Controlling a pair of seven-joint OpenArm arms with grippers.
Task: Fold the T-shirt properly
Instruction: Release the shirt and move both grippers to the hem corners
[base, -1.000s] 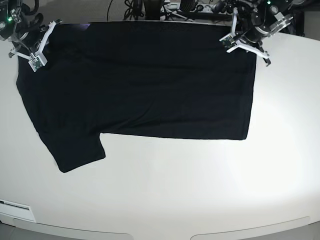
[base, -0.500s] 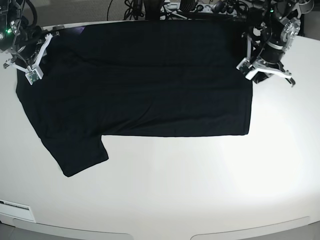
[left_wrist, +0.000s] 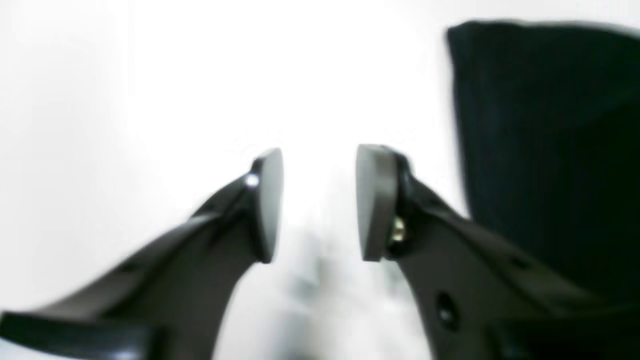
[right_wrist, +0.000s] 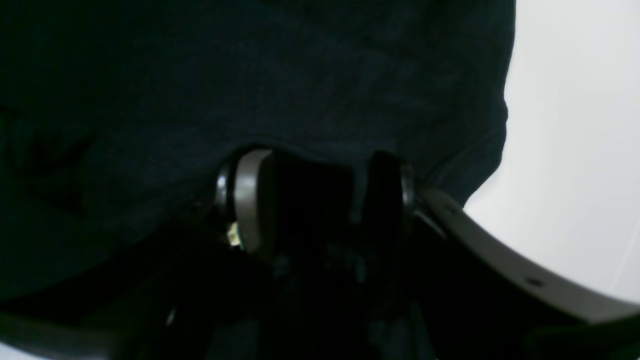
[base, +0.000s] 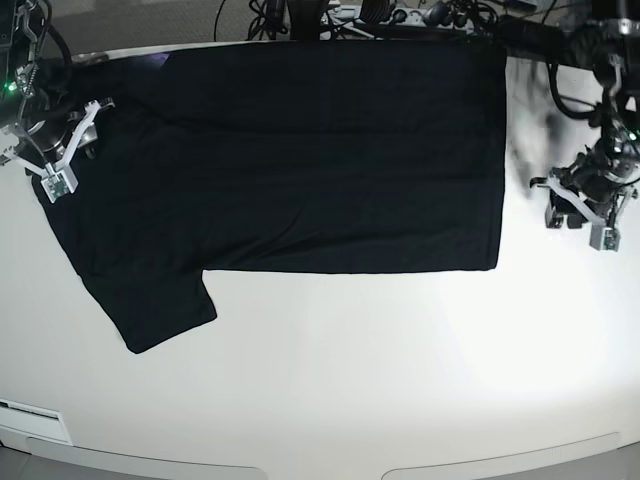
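Table (base: 330, 380): white and bare at the near edge, carrying the whole scene.
Shirt (base: 290, 160): black, plain side up, spread flat across the far half of the table, one sleeve (base: 160, 310) poking toward us.
Left gripper (base: 580, 212): off the cloth, hovering over bare table just beside the shirt's side edge; in the wrist view (left_wrist: 320, 202) the pads stand apart with nothing between them.
Right gripper (base: 55, 150): at the shirt's opposite edge; in the wrist view (right_wrist: 310, 200) dark cloth (right_wrist: 250, 75) shows below its open fingers, not gripped.
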